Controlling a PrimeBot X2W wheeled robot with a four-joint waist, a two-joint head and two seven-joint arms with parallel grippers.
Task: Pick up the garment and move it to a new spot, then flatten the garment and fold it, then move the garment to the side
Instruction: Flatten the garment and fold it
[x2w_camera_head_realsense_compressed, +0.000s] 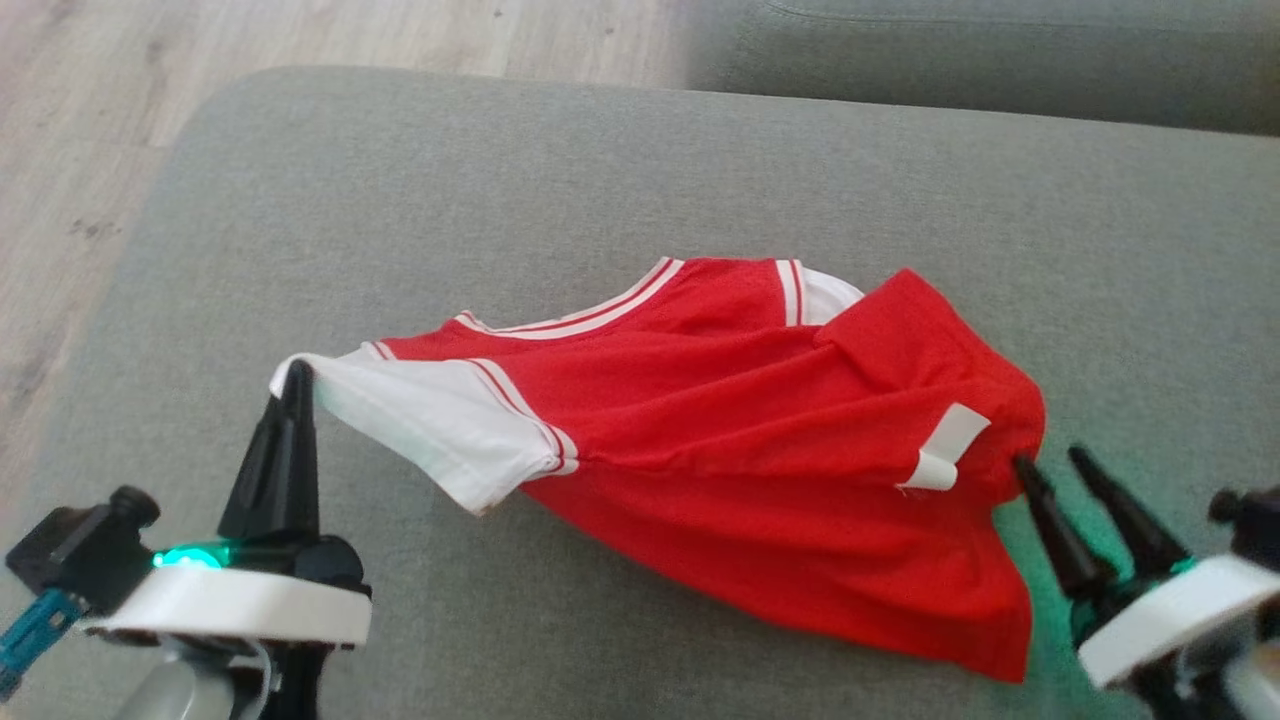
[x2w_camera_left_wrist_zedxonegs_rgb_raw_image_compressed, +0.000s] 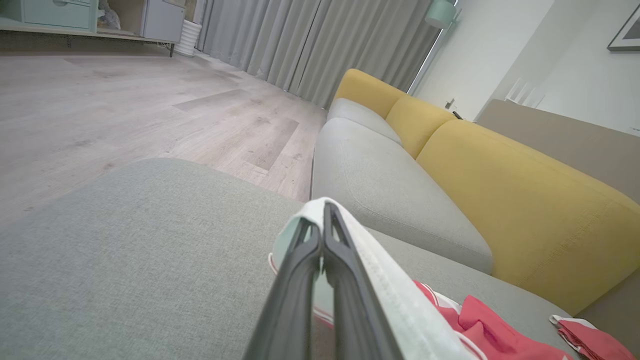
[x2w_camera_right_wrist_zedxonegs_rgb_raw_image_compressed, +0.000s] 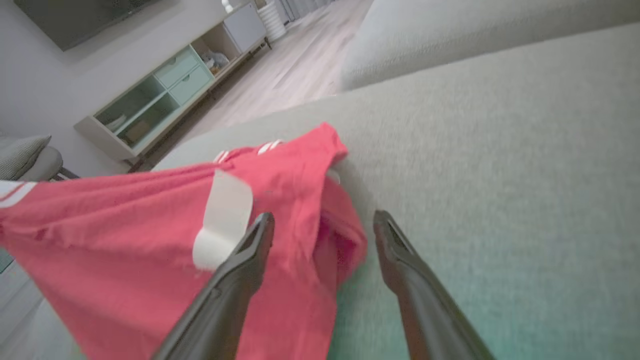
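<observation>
So, the big grey cushion (x2w_camera_head_realsense_compressed: 640, 150) took up most of the head view, with wood floor (x2w_camera_head_realsense_compressed: 80, 150) off at 10 o'clock. The red garment (x2w_camera_head_realsense_compressed: 750, 440) sat on the cushion just right of centre, sagging toward 5 o'clock. It was rumpled, and its 3 o'clock edge had flopped back over itself. Its white sleeve (x2w_camera_head_realsense_compressed: 430, 420) was stretched out toward 9 o'clock and looked held up off the cushion.

My left tool (x2w_camera_head_realsense_compressed: 297, 372), down at 8 o'clock, was pinched fully closed on the tip of that sleeve. My right tool (x2w_camera_head_realsense_compressed: 1050, 460), at 4 o'clock, had its jaws spread wide with nothing in them. One finger was right up against the bunched red edge, the other over bare cushion. A little white tag (x2w_camera_head_realsense_compressed: 945, 445) curled up next to it.

My read: I was in the pull-it-flat stage at best. The shirt wasn't flat, there was no proper fold, and flattening, folding and shifting it to the side were all left to do.
</observation>
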